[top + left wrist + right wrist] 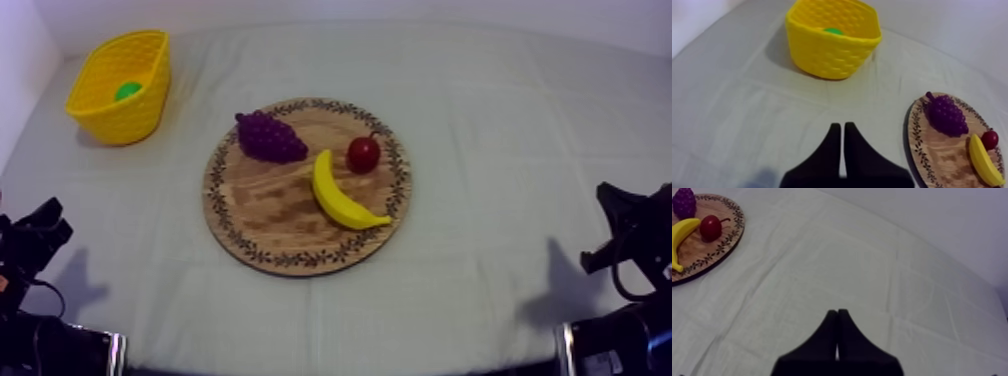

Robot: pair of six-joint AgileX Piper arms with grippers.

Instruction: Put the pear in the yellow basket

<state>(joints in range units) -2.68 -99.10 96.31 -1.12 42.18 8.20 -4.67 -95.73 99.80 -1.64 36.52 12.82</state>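
Note:
The green pear (pixel 127 91) lies inside the yellow basket (pixel 105 116) at the far left of the table; in the left wrist view a bit of the pear (pixel 833 31) peeks over the basket's (pixel 832 55) rim. The round wooden board (pixel 270 215) sits mid-table, bearing a bunch of grapes (pixel 269 137), a banana (pixel 340 196) and a small red fruit (pixel 363 154). My left gripper (pixel 841 131) is shut on nothing, hovering over bare cloth short of the basket. Over cloth to the right of the board (pixel 702 258), my right gripper (pixel 837 315) is shut on nothing.
Both arms rest low at the table's near corners, the left arm (pixel 30 245) and the right arm (pixel 630 235). Open cloth lies between the board and each arm. A white wall borders the table's far and left edges.

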